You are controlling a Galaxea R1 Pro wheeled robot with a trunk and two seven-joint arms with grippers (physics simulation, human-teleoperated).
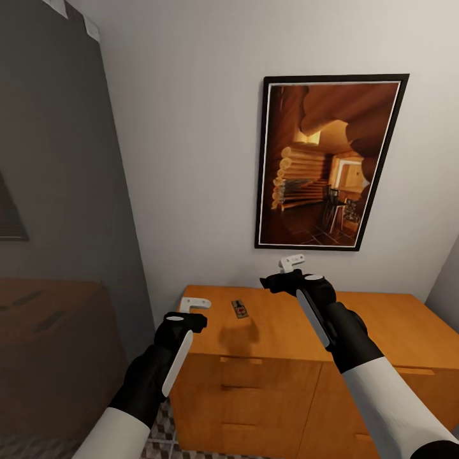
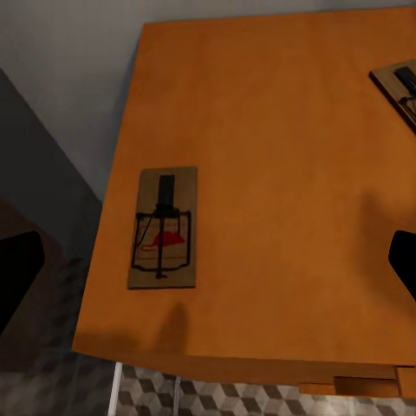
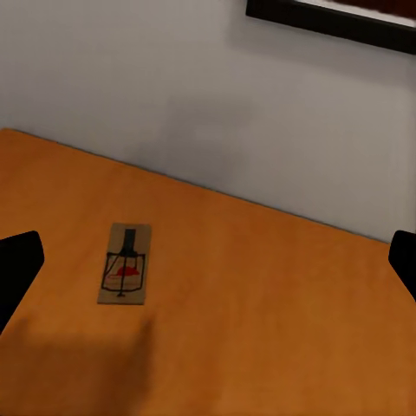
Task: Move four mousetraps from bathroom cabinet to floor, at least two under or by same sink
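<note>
The orange-brown cabinet (image 1: 382, 319) stands against the white wall. One small flat mousetrap (image 1: 239, 308) lies on its top between my two grippers. In the left wrist view a mousetrap (image 2: 163, 227) lies near the cabinet's side edge, and part of another mousetrap (image 2: 400, 91) shows farther along the cabinet top (image 2: 286, 147). The right wrist view has a mousetrap (image 3: 125, 263) on the cabinet top (image 3: 260, 312) near the wall. My left gripper (image 1: 194, 305) hovers over the cabinet's left end, open and empty. My right gripper (image 1: 292, 261) is higher, above the back of the cabinet, also open and empty.
A black-framed picture of a log interior (image 1: 328, 162) hangs on the wall above the cabinet. A dark grey wall (image 1: 57, 159) stands at the left, with the cabinet reflected in it. Cube-pattern floor tiles (image 1: 162, 433) show at the cabinet's foot.
</note>
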